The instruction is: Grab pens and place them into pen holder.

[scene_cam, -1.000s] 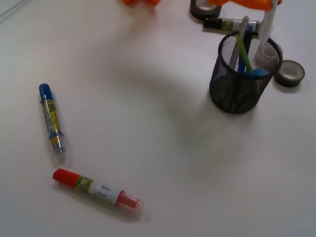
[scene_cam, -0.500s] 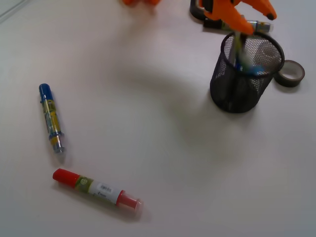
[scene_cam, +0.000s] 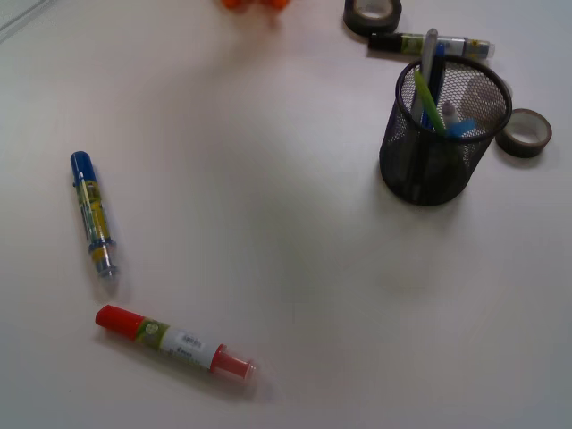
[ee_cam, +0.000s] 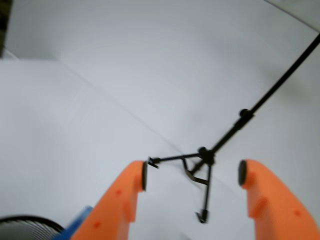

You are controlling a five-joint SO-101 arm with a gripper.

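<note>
1. Where the table lies nearest the front camera, a red-capped marker rests flat, its long axis running left to right with the clear end to the right.
2. A blue-capped marker lies farther back, lengthwise near to far, cap away.
3. The black mesh pen holder stands upright at right, with the green pen and silver pen in it, leaning, tips up.
4. Two tape rolls and another marker lie behind.
5. The gripper has its orange jaws apart, holding nothing.
</note>
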